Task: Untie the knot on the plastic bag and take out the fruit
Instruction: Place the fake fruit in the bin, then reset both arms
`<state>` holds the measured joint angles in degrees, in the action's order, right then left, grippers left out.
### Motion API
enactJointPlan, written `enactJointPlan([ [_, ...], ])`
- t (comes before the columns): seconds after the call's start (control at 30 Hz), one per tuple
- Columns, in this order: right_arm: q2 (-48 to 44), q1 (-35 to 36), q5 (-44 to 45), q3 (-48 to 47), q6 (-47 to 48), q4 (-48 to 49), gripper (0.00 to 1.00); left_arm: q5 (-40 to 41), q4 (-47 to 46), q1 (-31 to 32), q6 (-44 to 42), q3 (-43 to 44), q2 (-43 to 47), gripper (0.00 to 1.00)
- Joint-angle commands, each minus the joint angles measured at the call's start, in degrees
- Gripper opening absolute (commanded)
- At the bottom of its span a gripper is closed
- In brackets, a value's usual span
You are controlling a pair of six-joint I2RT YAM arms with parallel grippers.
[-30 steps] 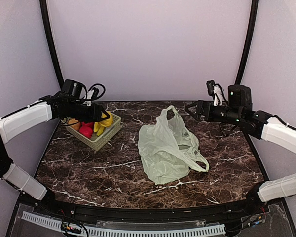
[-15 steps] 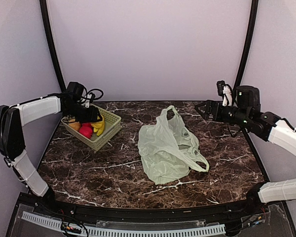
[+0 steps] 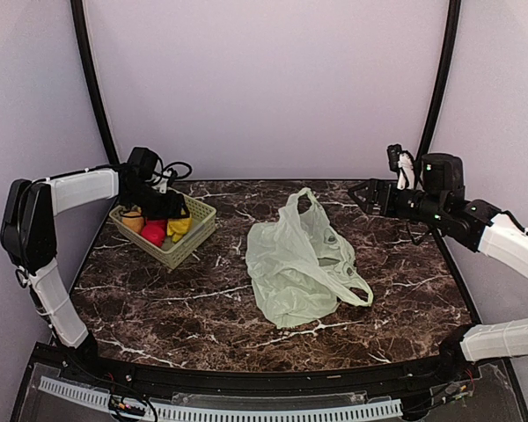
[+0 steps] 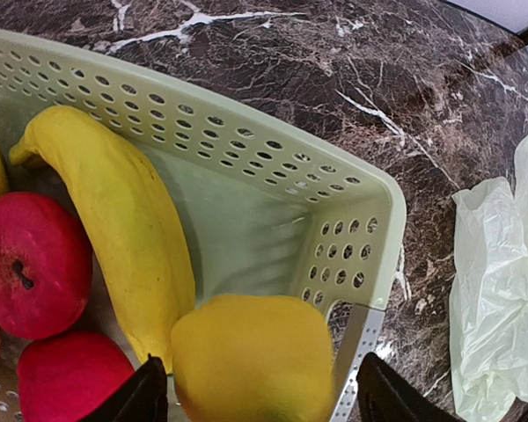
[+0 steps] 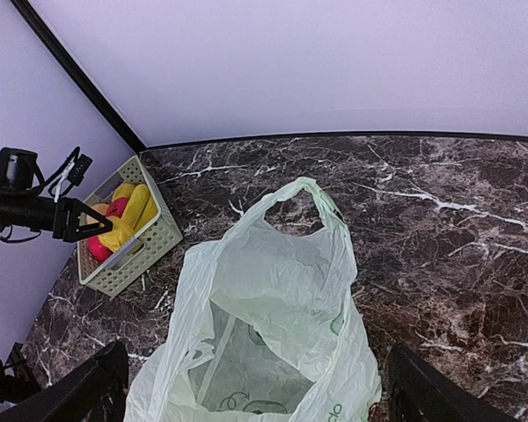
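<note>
The plastic bag [image 3: 295, 264] lies slack in the middle of the table, its mouth gaping [image 5: 273, 325] with nothing inside that I can see. The knot is out of view; the two loop handles lie apart. The fruit sits in the pale green basket [image 3: 187, 246]: a banana [image 4: 123, 229], a red apple [image 4: 31, 264] and a yellow round piece [image 4: 251, 352]. My left gripper [image 4: 260, 391] hangs over the basket, open, its fingers standing clear on both sides of the yellow piece. My right gripper [image 5: 260, 396] hovers open high above the bag, at the back right [image 3: 354, 192].
The basket [image 4: 273, 149] stands at the back left of the dark marble table [image 3: 202, 308]. A black curved frame post [image 3: 92, 79] rises behind the basket, and another [image 3: 440, 79] behind the right arm.
My left gripper came down and leftward into the basket and its jaws widened off the yellow fruit. The right gripper drew back to the right, then stayed still.
</note>
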<state>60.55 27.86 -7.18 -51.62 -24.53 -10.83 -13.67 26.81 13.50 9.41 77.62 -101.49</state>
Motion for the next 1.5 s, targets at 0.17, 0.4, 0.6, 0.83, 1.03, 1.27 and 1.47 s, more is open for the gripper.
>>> enactJointPlan([
  [0.17,0.48,-0.79,0.94,0.77,-0.33,-0.24,0.99,-0.83,0.84,0.04,-0.78,0.8,0.76,0.86],
  [0.4,0.43,-0.92,0.93,1.06,-0.51,-0.3,0.99,-0.6,0.11,0.04,-0.66,-0.03,2.06,0.86],
  [0.6,1.99,-1.24,2.13,1.3,0.22,-0.24,0.99,2.87,-5.17,-0.01,0.98,-3.84,6.89,0.9],
  [0.83,5.63,-7.08,3.54,2.37,2.96,1.25,0.99,7.32,-14.44,-6.57,4.61,-13.88,16.05,0.98],
  [1.03,6.53,-18.48,0.14,6.88,3.75,8.28,0.99,9.93,-26.78,-17.11,6.57,-26.74,28.52,0.98],
  [1.27,1.86,-25.96,0.76,18.66,6.46,24.02,0.99,19.23,-42.91,-21.83,1.88,-43.37,41.89,0.99],
  [1.47,-1.64,-26.92,6.2,29.86,13.49,41.31,0.99,20.73,-59.89,-21.73,-4.46,-58.0,47.12,0.99],
])
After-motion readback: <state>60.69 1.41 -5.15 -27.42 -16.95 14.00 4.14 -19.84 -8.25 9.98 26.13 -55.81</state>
